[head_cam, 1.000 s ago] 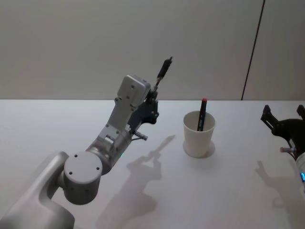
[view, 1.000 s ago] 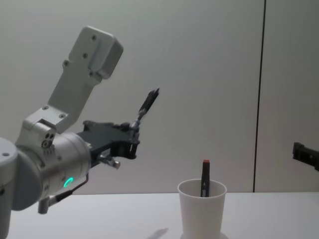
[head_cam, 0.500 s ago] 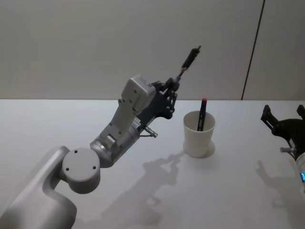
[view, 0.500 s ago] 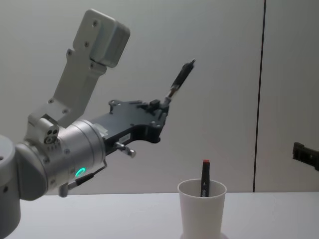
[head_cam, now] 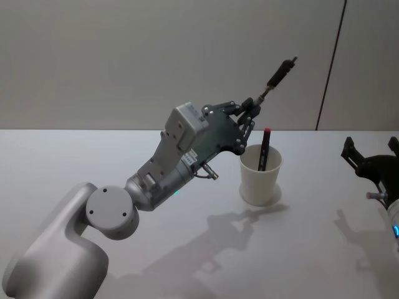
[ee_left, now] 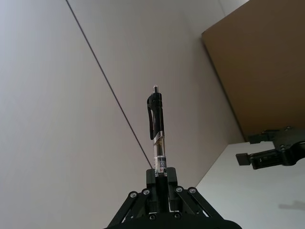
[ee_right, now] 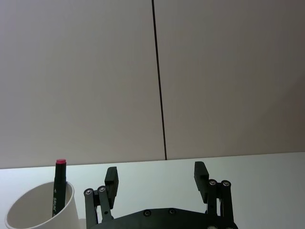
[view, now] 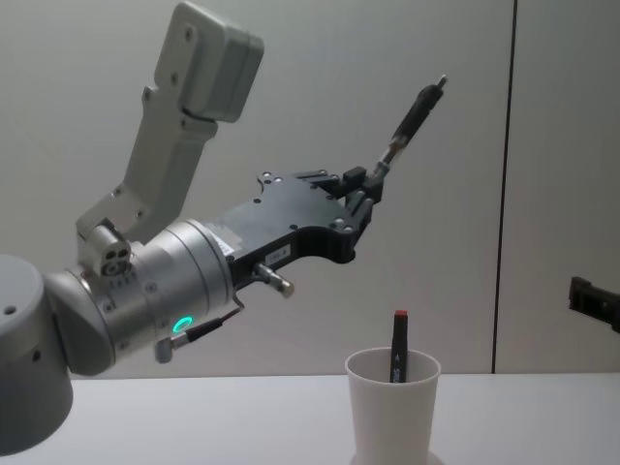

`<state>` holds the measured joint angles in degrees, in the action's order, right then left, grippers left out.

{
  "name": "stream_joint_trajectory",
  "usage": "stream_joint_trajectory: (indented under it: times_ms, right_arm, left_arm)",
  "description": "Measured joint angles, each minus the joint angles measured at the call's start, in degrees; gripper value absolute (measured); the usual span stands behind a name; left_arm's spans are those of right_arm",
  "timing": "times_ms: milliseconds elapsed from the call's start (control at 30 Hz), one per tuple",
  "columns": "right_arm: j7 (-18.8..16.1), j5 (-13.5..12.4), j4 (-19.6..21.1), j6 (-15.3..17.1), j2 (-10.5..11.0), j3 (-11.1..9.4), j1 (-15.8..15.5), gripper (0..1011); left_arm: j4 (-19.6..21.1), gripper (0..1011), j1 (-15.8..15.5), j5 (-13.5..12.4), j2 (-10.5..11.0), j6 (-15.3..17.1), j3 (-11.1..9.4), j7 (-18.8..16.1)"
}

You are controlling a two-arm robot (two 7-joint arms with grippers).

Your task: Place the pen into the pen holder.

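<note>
My left gripper (head_cam: 249, 113) (view: 366, 190) (ee_left: 161, 179) is shut on a black clip pen (head_cam: 276, 77) (view: 411, 124) (ee_left: 157, 128), held by its lower end and tilted up to the right. It hovers above and just left of the pen holder (head_cam: 260, 174) (view: 392, 405) (ee_right: 40, 210), a white paper cup on the table. A red-capped black marker (head_cam: 264, 148) (view: 398, 345) (ee_right: 58, 187) stands inside the cup. My right gripper (head_cam: 371, 157) (ee_right: 156, 179) rests open at the right, away from the cup.
The white table (head_cam: 299, 249) spreads around the cup. A pale wall with a dark vertical seam (head_cam: 330, 62) stands behind. A brown panel (ee_left: 262, 62) shows in the left wrist view.
My left arm has carried the pen to the right and higher, from left of the cup to nearly above its left rim. The right arm has stayed still.
</note>
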<state>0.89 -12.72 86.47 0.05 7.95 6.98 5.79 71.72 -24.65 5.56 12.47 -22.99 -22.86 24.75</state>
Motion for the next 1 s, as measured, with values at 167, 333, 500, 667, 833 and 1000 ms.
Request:
stream_joint_trajectory:
  times_ms: [167,333,500,667,833,1000]
  right_arm:
    - [0.0,0.0,0.0,0.0,0.0,0.0,0.0,1002]
    - [-0.43,0.0,0.04,-0.06,0.04,0.0,-0.06,1002]
    - [-1.75,0.0,0.5,-0.28,0.23,0.0,-0.32,1002]
    - [-4.92,-0.23,1.94,-0.95,0.73,0.02,-1.0,1001]
    - [-7.71,-0.85,3.53,-1.53,1.21,0.02,-1.64,1002]
    - [-10.96,-2.02,5.47,-2.21,1.83,-0.06,-2.33,1002]
  left_arm:
    - [-0.99,137,-0.66,0.33,-0.34,-1.68,-0.08,1.57]
    - [-1.81,137,-1.14,0.6,-0.59,-3.02,-0.14,2.84]
    - [-2.27,137,-1.42,0.75,-0.73,-3.73,-0.17,3.52]
    - [-2.63,137,-1.64,0.87,-0.84,-4.29,-0.2,4.08]
    - [-2.85,137,-1.8,0.95,-0.91,-4.69,-0.23,4.44]
    - [-3.0,137,-1.88,0.99,-0.95,-4.9,-0.24,4.68]
